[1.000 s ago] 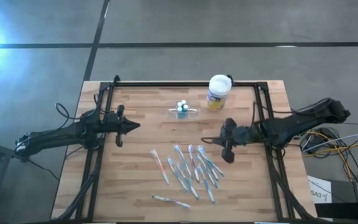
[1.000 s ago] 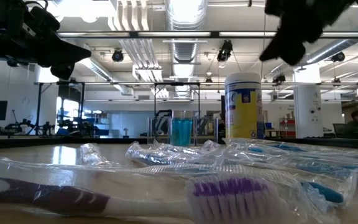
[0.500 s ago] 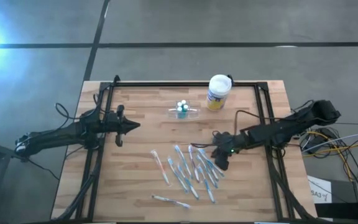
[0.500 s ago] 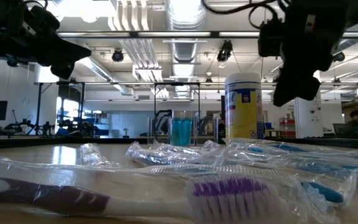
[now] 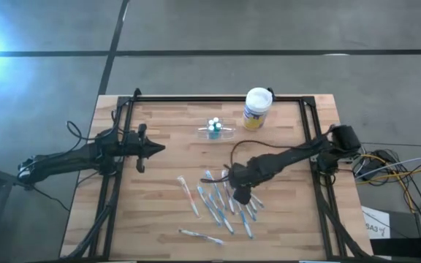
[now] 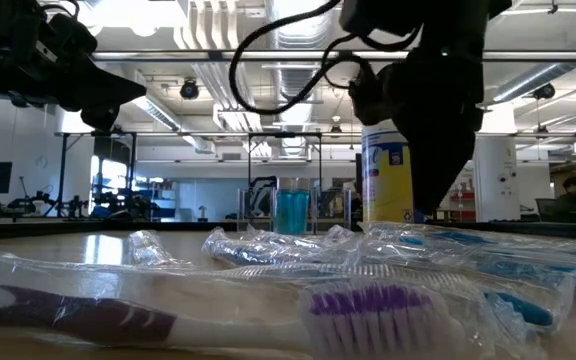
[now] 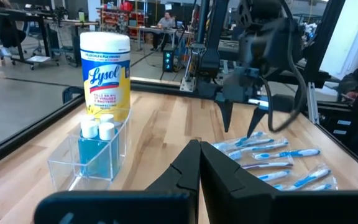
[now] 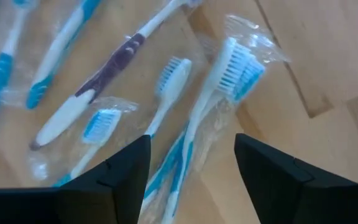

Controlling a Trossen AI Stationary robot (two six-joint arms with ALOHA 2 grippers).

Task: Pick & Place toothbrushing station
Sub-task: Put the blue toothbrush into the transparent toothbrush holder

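lying crosswise: toothbrushing station (image 5: 216, 131), bottles upright

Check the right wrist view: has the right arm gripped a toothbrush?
No. The right gripper stands open above the wrapped toothbrushes, nothing between its jaws.

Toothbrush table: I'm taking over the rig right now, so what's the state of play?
Right gripper: open, low over the wrapped toothbrushes, holding nothing.
Left gripper: shut, empty, waiting at the table's left side.
Clear holder: at the back beside the wipes canister, four small bottles inside.
Done: no brush picked yet.
Left: grasp a brush and carry it to the holder.
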